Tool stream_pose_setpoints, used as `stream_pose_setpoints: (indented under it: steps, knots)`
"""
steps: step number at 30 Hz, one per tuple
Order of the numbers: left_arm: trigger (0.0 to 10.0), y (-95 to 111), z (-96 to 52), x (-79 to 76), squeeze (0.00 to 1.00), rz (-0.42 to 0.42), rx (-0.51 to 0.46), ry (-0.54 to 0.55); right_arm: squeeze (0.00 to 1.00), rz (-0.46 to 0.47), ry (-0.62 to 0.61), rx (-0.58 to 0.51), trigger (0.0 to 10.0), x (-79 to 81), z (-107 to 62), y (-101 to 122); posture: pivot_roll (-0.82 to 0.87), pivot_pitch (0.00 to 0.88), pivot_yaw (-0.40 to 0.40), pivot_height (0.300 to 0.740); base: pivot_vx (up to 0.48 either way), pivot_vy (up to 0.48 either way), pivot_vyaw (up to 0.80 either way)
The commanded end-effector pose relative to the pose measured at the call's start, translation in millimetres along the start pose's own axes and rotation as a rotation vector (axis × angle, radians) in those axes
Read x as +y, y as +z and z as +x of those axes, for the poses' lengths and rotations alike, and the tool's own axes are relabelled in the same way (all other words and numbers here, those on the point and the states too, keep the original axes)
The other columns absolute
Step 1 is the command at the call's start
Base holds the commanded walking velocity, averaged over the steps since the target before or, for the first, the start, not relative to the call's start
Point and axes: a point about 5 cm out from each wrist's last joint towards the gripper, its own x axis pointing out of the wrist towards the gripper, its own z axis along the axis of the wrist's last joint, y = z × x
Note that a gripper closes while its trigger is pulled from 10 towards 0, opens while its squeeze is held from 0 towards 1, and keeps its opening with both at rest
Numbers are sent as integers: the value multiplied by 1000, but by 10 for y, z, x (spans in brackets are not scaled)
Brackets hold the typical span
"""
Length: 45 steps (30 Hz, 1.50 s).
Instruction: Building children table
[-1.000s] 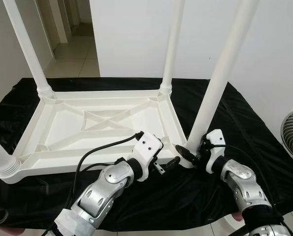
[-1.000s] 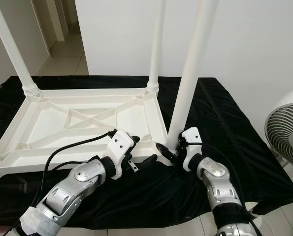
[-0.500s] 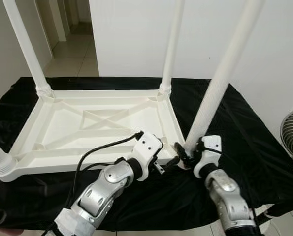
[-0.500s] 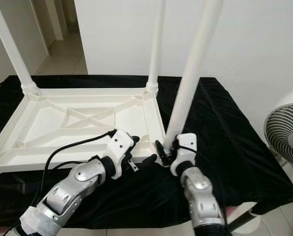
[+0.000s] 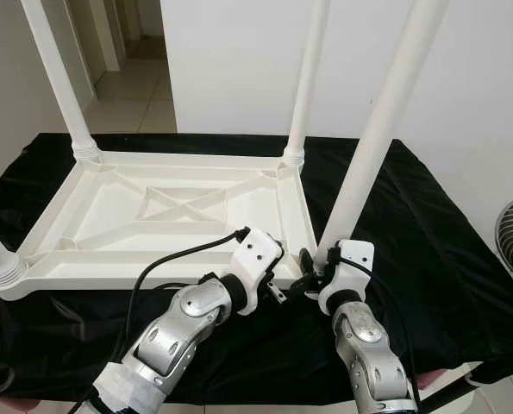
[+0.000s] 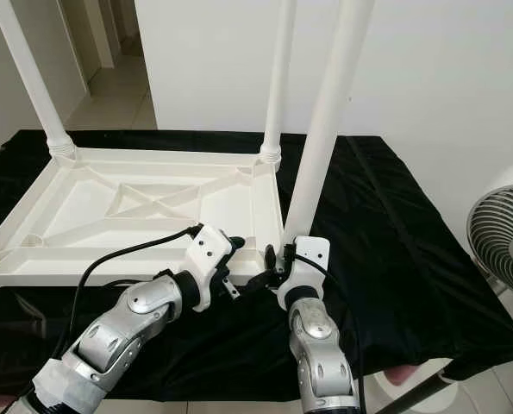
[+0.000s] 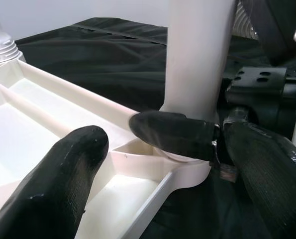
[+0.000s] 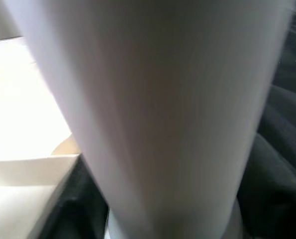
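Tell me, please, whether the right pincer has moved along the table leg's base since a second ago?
Yes. The right pincer has swung round the near leg, from the leg's right side toward the white tabletop's near corner.

Two silver metallic arms with rounded, polished joint housings, segments darkening to black at the seams. White plastic wrist housings on both: left wrist block with two small dark screw holes on its upper face, right wrist block smooth and boxy. Thick black cable looping from the left wrist back along the forearm; thinner black cable beside the right wrist. Pale tape-like wrap around the left upper arm. Long black matte fingers, rounded at the tips, finely textured surface. Black perforated bracket behind the right fingers.
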Motion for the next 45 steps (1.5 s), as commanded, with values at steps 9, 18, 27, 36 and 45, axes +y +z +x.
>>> stream_pose_setpoints:
  steps: [9, 18, 27, 36, 45]
  knots:
    - [10000, 13, 34, 2, 0, 8, 5, -41, 1000, -4, 36, -57, 10000, -74, 30, 172, -41, 0, -24, 740, 0, 0, 0]
    - [10000, 35, 43, 18, 0, 10, -2, -46, 0, -103, 367, -40, 10000, -282, 75, 265, -43, 0, -20, 740, 0, 0, 0]
    - [10000, 6, 9, -7, 0, 20, 15, -70, 0, -262, 580, 18, 10000, -503, 197, 227, -30, 0, -19, 740, 0, 0, 0]
    - [10000, -62, -56, -38, 0, 16, 46, -88, 0, -282, 650, 29, 10000, -497, 289, 223, -8, 0, -26, 740, 0, 0, 0]
    - [10000, -145, -193, -96, 0, -8, 75, -93, 0, -258, 706, 63, 0, -496, 350, 103, 7, 0, -37, 740, 0, 0, 0]
